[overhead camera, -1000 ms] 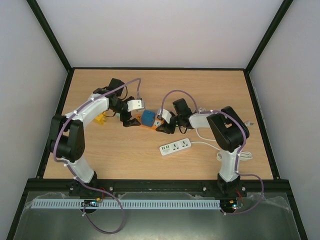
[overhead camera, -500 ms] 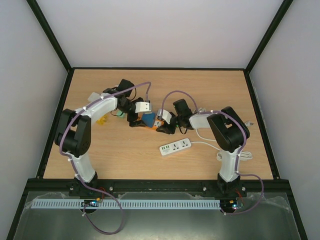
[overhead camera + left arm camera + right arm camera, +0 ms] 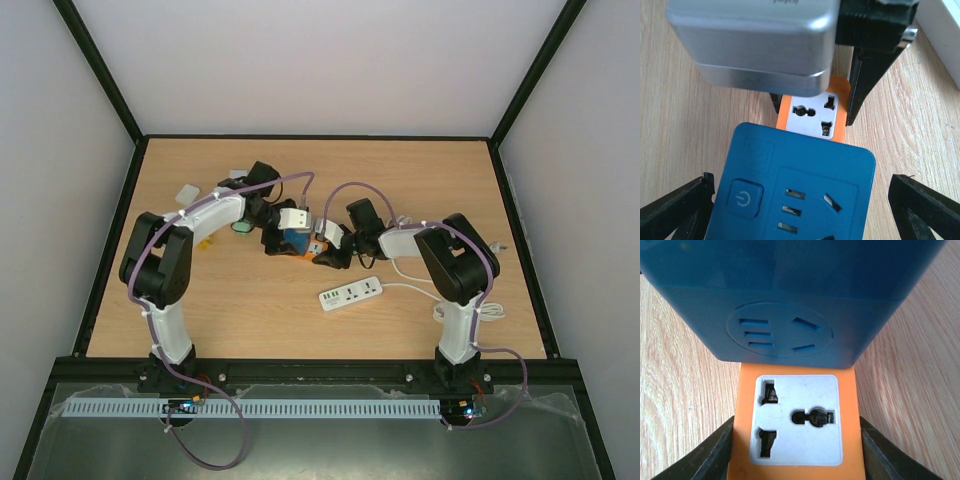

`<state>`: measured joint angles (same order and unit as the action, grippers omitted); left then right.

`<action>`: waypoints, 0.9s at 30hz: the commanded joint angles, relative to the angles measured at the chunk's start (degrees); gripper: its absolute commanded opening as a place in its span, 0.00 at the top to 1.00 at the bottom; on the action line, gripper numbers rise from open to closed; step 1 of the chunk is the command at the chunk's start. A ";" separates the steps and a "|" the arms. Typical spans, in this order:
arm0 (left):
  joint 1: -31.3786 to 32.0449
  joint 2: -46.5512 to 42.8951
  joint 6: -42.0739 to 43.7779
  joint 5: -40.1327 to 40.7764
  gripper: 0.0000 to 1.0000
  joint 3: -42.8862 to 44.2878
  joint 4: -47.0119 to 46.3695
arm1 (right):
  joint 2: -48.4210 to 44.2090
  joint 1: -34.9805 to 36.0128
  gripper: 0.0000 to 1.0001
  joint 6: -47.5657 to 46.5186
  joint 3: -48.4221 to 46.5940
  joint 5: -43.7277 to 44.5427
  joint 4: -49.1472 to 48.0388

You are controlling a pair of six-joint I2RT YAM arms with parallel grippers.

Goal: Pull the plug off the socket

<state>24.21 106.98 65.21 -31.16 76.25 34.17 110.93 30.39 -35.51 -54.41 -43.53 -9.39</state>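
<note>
A blue cube plug (image 3: 296,240) sits pushed into an orange socket block (image 3: 313,255) with white faces, lying mid-table. In the left wrist view the plug (image 3: 795,190) fills the bottom, with the orange socket (image 3: 815,117) beyond it. My left gripper (image 3: 800,200) is open, one finger on each side of the plug with wood showing in the gaps. My right gripper (image 3: 797,455) is shut on the orange socket (image 3: 799,420), its dark fingers (image 3: 705,455) pressed against both sides. The plug (image 3: 785,290) stands just ahead of them. From above, the two grippers meet over the block.
A white power strip (image 3: 351,293) with its white cable lies in front of the right arm. Near the left arm are a small yellow object (image 3: 203,241), a green one (image 3: 241,227) and a white piece (image 3: 186,192). Black frame rails border the table.
My left arm has swung to the right, bringing its open gripper from beside the plug to around it. The right gripper and the socket have stayed put.
</note>
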 commanded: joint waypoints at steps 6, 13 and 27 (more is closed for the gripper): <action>0.24 0.71 2.51 -3.22 0.18 2.83 3.07 | 0.47 0.46 0.96 -1.09 1.39 1.05 2.09; 0.23 -1.20 2.20 -6.61 0.39 3.98 4.65 | 1.33 0.46 0.98 -0.13 0.77 1.82 2.33; -0.21 -2.02 2.38 -9.20 0.50 7.34 8.19 | 2.44 0.46 0.98 -0.44 0.19 2.44 3.19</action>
<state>24.05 107.37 68.01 -32.99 79.96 40.36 111.11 30.46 -36.05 -54.41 -44.75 -9.30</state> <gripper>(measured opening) 0.657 0.484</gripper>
